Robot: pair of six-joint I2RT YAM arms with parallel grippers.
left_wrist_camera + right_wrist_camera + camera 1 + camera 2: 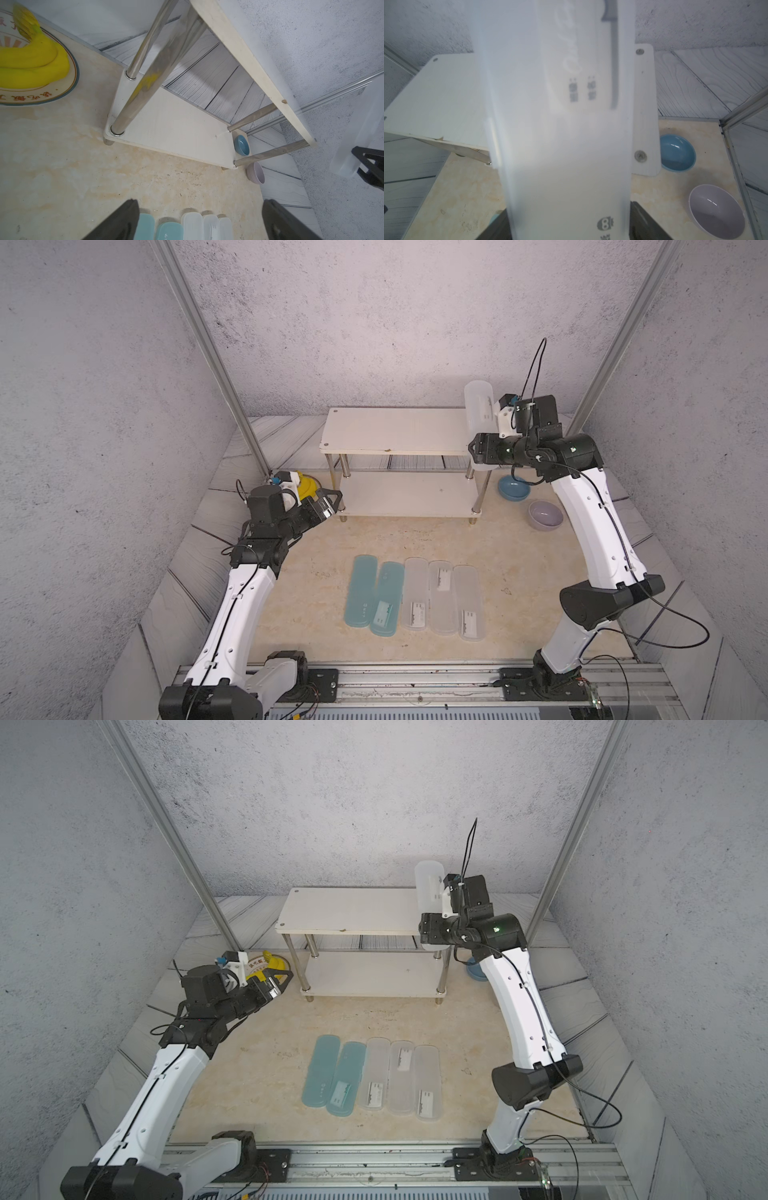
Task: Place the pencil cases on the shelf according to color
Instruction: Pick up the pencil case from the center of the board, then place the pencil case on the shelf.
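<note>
The right hand [473, 451] is clamped across a frosted white case [478, 406], held over the shelf's [390, 431] right end, right of centre in a top view. The case should go down flat and fully on the top board before release. The left hand [334, 502] hangs with its fingers apart and empty.

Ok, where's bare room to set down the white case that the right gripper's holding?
The shelf's top board is bare from its left end to the held case; the lower board is bare too. Crowded: blue bowl and purple bowl by the right posts, banana plate by the left.
</note>
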